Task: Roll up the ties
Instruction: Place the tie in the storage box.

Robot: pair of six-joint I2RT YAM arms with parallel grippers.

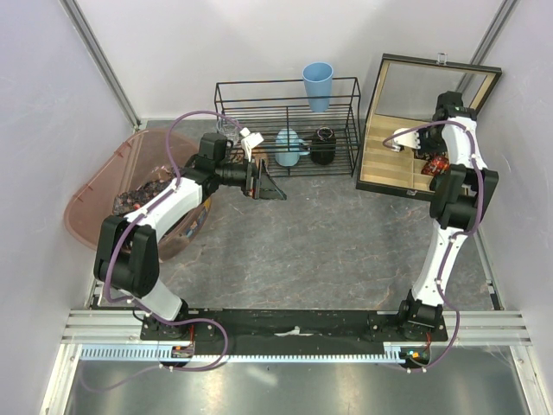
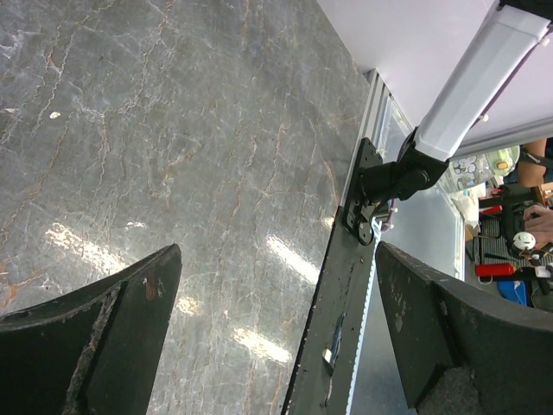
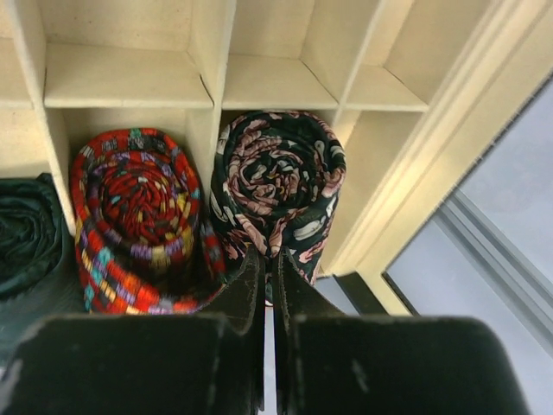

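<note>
1. The right claw point(image 3: 269, 258) has its fingers pressed together. Their tips are at the lower edge of the dark paisley tie point(image 3: 278, 177).
2. That tie is a tight coil standing on end in one compartment of the wooden box point(image 3: 206, 60), which sits at the far right of the tabletop point(image 1: 328, 242).
3. The red patterned tie point(image 3: 138, 212) is coiled in the next compartment to the left, just beside the paisley one.
4. The dark green tie point(image 3: 26, 233) is rolled too and lies further left, partly cut off by the picture's edge.
5. The left claw point(image 2: 275, 259) is spread wide, with the grey marbled tabletop showing between its fingers.
6. In the overhead view it is near the wire rack point(image 1: 233, 108), which has a blue cup point(image 1: 317, 85) on top.
7. The loose ties point(image 1: 138, 194) lie heaped in the pink tub point(image 1: 82, 207) at the far left.
</note>
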